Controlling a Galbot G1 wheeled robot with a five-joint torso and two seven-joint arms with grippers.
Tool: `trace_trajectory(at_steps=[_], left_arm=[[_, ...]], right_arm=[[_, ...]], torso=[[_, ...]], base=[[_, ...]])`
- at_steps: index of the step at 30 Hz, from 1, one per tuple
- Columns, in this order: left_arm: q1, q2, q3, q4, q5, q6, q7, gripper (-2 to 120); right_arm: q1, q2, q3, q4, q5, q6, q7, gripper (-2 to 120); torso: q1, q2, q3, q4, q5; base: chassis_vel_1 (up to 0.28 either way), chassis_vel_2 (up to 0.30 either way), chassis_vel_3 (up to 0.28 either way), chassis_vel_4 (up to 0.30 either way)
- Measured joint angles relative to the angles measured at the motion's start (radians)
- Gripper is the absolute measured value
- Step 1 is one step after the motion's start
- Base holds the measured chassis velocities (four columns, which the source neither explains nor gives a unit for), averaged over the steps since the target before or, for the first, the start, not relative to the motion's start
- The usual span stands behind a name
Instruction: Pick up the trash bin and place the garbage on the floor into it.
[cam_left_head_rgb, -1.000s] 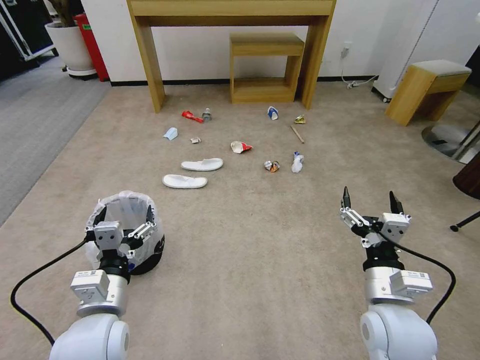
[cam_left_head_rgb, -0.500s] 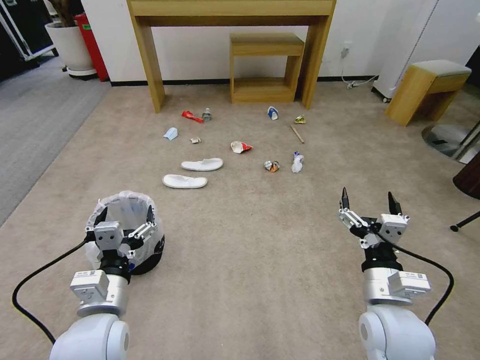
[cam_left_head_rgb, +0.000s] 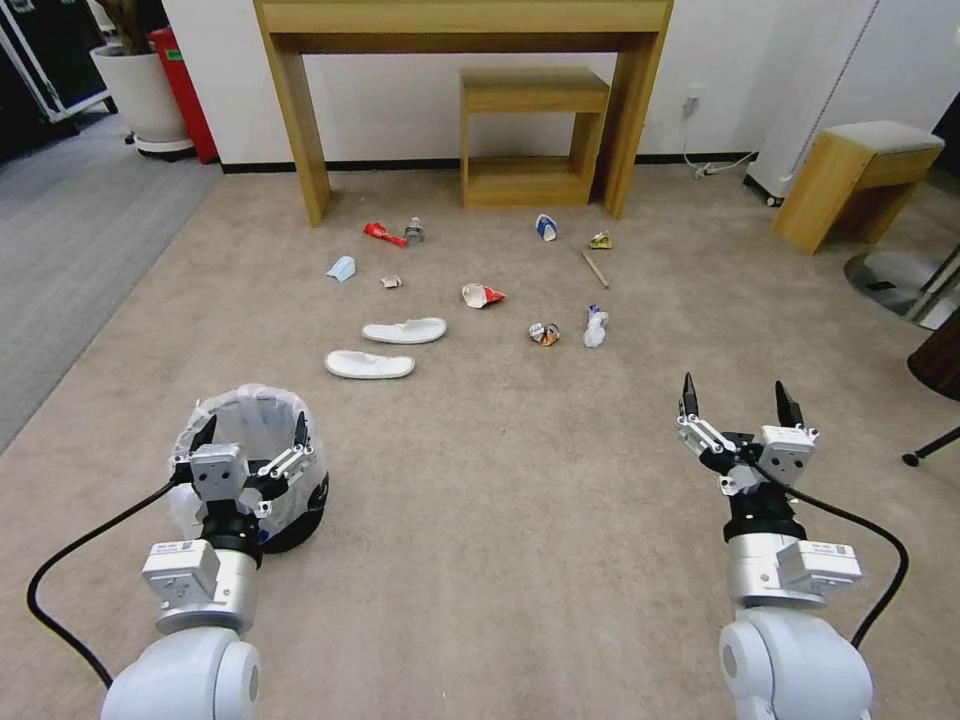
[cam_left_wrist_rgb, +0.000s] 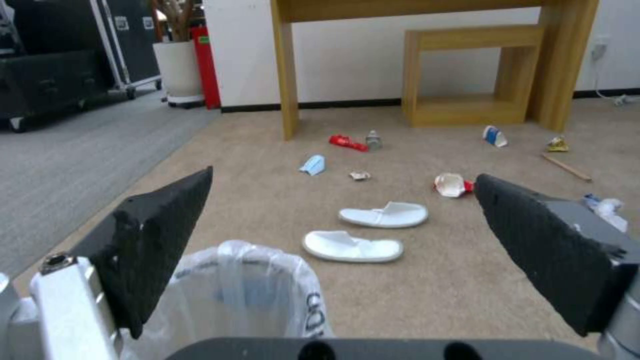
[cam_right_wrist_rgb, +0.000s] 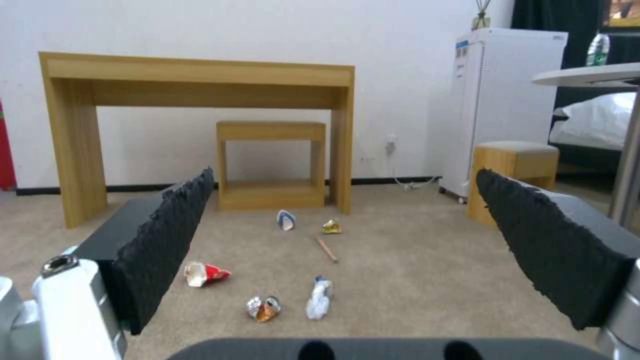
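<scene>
Standing upright on the beige short-pile floor (cam_left_head_rgb: 520, 480), mouth up, your round black trash bin (cam_left_head_rgb: 300, 500) wears a crinkled translucent liner. Your left gripper (cam_left_head_rgb: 252, 432) hangs over its rim, fingers spread; the right gripper (cam_left_head_rgb: 735, 398) hovers well apart, also spread. Two white slippers (cam_left_head_rgb: 385, 350) lie crosswise among the garbage beyond. Nothing has shifted noticeably since a second ago.

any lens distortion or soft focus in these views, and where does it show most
Head view: wide-angle bend, the desk legs splay outward and the floor seems to curve. Left wrist view: fingers soft-edged up close, the trash bin liner hazy. Right wrist view: straighter lines, the garbage mildly soft.
</scene>
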Motion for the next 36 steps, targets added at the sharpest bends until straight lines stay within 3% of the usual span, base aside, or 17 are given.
trace_trajectory(at_steps=[10,17,36], left_arm=[[0.006,0.0,0.001,-0.004,0.007,-0.006,0.0,100],[0.017,0.0,-0.008,-0.004,0.018,-0.008,0.0,100],[0.021,0.0,-0.012,-0.011,0.016,-0.01,0.0,100]], right_arm=[[-0.003,-0.004,-0.004,0.001,0.0,0.006,0.009,100],[0.003,-0.02,0.001,-0.014,0.003,0.058,0.014,100],[0.012,-0.013,-0.004,-0.021,-0.008,0.035,0.025,100]], torso=[[0.0,0.0,0.0,0.0,0.0],[0.0,0.0,0.0,0.0,0.0],[0.0,0.0,0.0,0.0,0.0001]], base=[[-0.147,0.149,0.129,-0.143],[-0.001,0.004,0.006,-0.012],[0.018,0.017,-0.017,-0.017]])
